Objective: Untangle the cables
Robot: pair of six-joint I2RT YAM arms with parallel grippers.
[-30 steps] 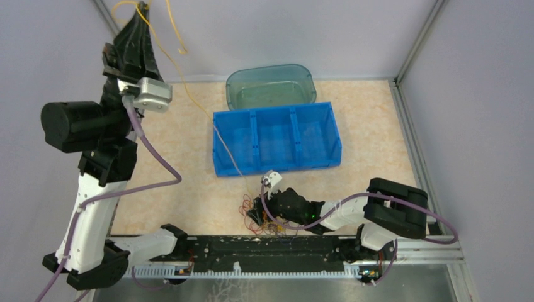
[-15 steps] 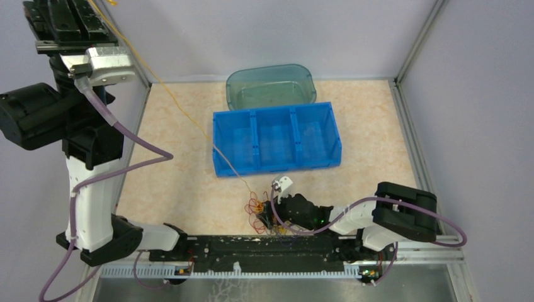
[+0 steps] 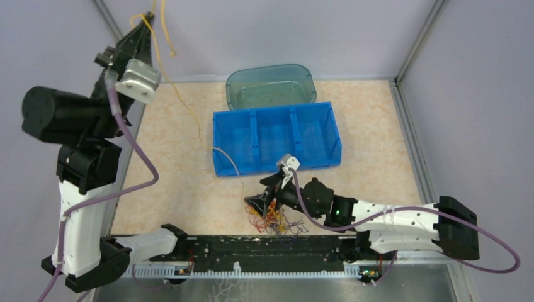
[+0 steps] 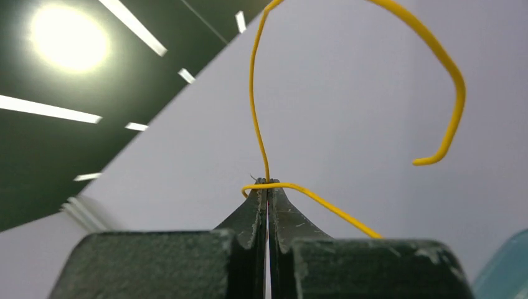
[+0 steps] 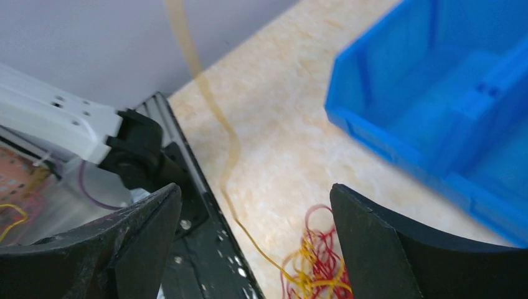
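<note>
- since the earlier frames the right arm has risen, and the right gripper (image 3: 263,196) has come up off the clump with its jaws spread wider.
- meanwhile the left arm has only shifted slightly, and the left gripper (image 3: 146,20) now points upward above the far left corner of the bench.
- left gripper: jaws pressed together, pinching a yellow cable (image 4: 459,93) at the very tips. one end rises and curls over to the right; the other runs off low to the right.
- from that grip the yellow cable drops to the bench, bends past the left end of the blue bin (image 3: 277,167) and runs into the clump.
- the cables (image 3: 274,217), a tangle of red, yellow-orange and dark strands, lie by the near edge of the bench about midway along, in front of the blue bin and apart from it.
- right gripper: jaws wide apart, holding nothing. in the right wrist view, red and yellow loops lie on the bench below and between its fingers.
- the blue bin has three compartments; a teal tub (image 3: 271,68) sits just behind it at the far edge.
</note>
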